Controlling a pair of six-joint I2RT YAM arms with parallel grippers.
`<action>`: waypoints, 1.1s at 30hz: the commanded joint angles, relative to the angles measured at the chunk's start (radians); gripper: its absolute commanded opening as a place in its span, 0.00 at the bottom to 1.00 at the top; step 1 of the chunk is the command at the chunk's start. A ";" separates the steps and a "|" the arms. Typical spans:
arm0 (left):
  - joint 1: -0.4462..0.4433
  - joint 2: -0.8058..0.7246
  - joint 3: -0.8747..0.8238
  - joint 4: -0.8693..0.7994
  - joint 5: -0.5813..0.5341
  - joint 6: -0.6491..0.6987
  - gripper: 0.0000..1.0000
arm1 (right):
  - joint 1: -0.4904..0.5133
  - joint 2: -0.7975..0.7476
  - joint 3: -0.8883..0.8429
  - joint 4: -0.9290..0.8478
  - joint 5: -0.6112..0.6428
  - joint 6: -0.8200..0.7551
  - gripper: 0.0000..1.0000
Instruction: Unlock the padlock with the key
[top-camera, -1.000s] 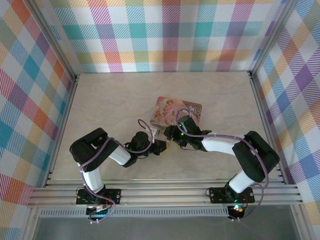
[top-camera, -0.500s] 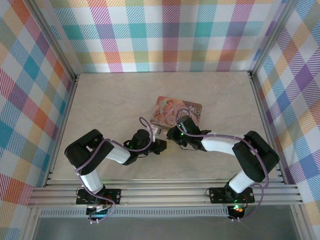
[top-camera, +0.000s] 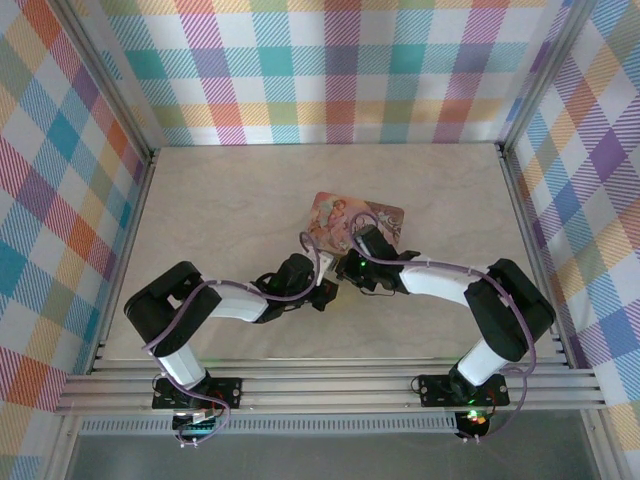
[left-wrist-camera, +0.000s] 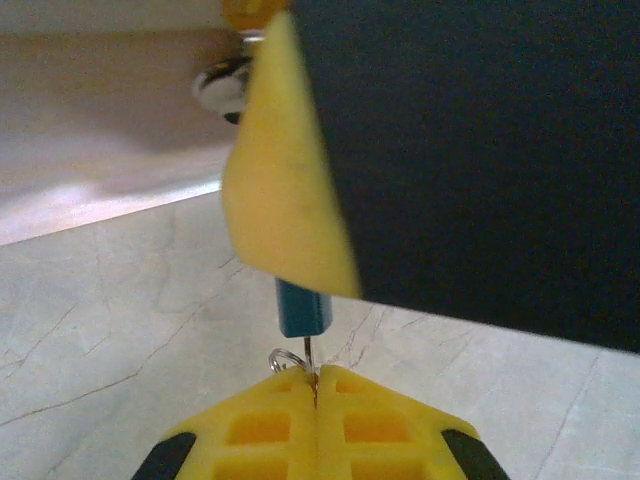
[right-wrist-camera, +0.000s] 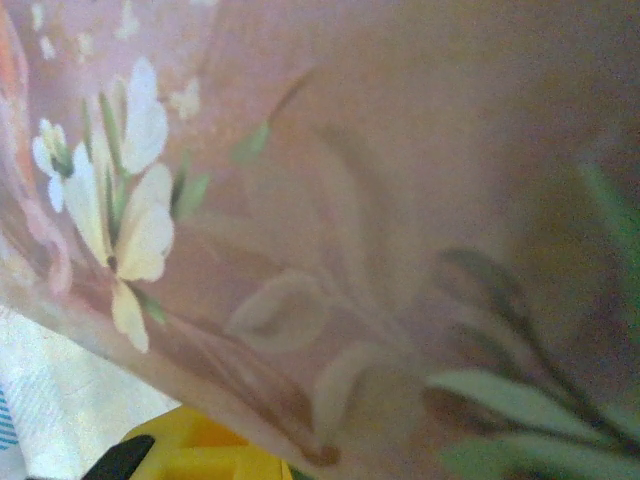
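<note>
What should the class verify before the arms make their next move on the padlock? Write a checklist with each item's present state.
1. The left gripper is shut on the key: ok.
2. The key tip meets the underside of the padlock: ok.
3. Depth of the key in the padlock: cannot tell.
4. The right gripper steadies the padlock: ok; its finger hides the padlock's top.
5. The shackle is closed: cannot tell, hidden.
6. The tin box lies flat on the table: ok.

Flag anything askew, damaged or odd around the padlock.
Nothing looks damaged or spilled. The pink tin box sits turned askew on the table; the key meets the padlock underside straight.
</note>
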 joint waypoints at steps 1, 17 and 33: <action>-0.096 -0.046 0.065 -0.048 -0.158 0.187 0.00 | 0.018 0.050 0.038 -0.160 -0.156 0.009 0.00; -0.086 -0.030 0.004 0.099 -0.127 0.062 0.00 | 0.013 -0.033 0.014 -0.185 -0.118 0.042 0.53; 0.071 0.067 -0.041 0.326 0.207 -0.272 0.00 | 0.014 -0.207 -0.192 -0.017 0.005 0.142 0.60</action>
